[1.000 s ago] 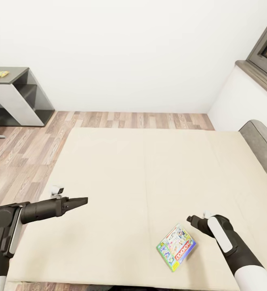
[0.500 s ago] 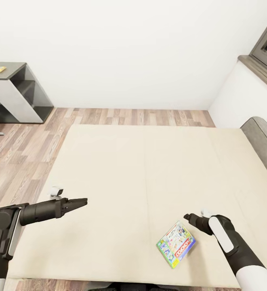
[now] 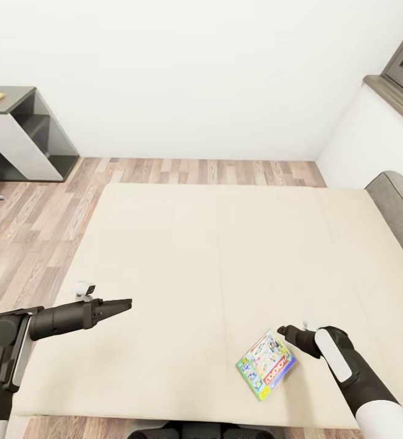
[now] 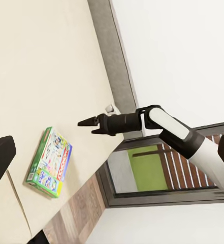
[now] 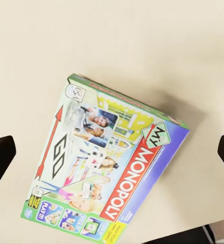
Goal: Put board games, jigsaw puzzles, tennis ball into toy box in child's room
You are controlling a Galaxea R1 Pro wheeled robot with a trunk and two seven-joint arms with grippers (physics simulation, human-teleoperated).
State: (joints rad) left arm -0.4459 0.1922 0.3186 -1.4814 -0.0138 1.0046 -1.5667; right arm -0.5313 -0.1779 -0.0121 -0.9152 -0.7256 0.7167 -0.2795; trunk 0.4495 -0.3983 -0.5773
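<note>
A Monopoly board game point(image 3: 266, 364) lies flat on the cream bed point(image 3: 213, 256) near its front edge; the right hand point(image 3: 283, 331) hovers just beside it — fingers apart, nothing between them; the left hand point(image 3: 127, 302) hangs over the mattress well apart, fingers together; the bench point(image 3: 18, 100) stands against the right-hand wall.
</note>
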